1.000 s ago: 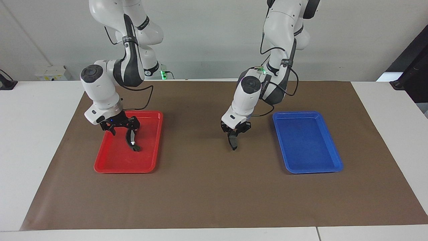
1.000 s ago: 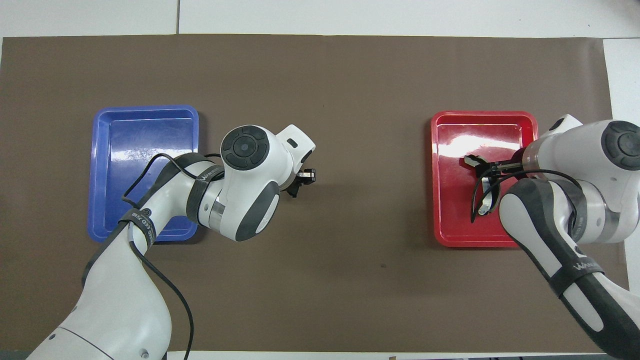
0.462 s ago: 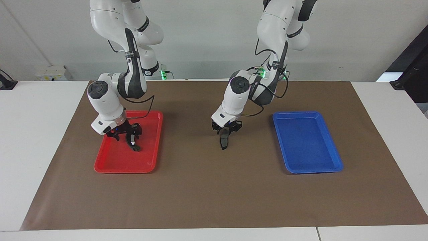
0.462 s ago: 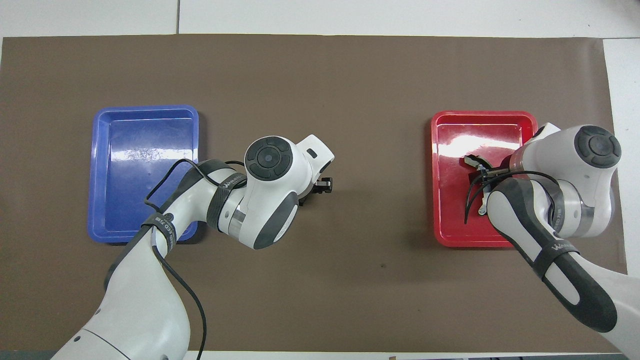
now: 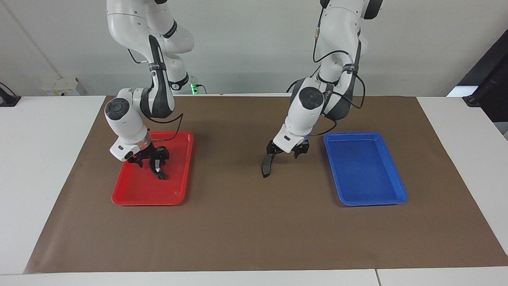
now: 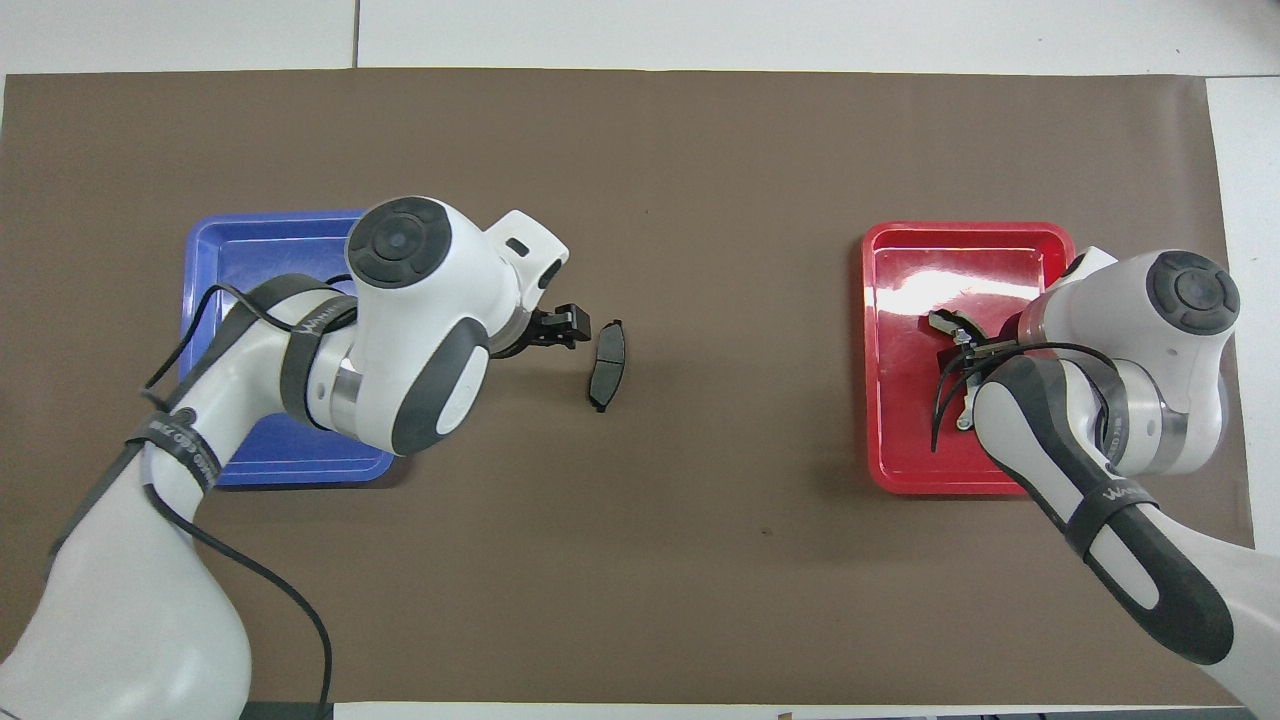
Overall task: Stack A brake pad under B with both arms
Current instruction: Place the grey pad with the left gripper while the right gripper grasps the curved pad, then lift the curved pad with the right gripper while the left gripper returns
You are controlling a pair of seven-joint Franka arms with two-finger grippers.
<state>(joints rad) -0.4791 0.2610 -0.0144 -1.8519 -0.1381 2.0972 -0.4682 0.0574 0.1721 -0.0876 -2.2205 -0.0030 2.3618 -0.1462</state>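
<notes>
The A brake pad [image 5: 266, 167], short, flat and dark grey, lies alone on the brown mat between the two trays; it also shows in the overhead view [image 6: 606, 350]. My left gripper [image 5: 286, 151] is open and empty just above the mat beside the pad, toward the blue tray, also seen from overhead [image 6: 565, 325]. B [image 5: 158, 170], the long arched dark piece with a light strip, is in the red tray [image 5: 131, 196] with its lower end on the tray floor. My right gripper [image 5: 150, 159] is low in that tray, just starting to close around B's upper part [image 6: 966, 410].
An empty blue tray [image 5: 365, 198] stands on the mat at the left arm's end. The brown mat [image 5: 254, 230] covers most of the white table.
My left gripper set the pad on the mat, opened and drew back toward the blue tray. My right gripper turned and sank a little over B in the red tray.
</notes>
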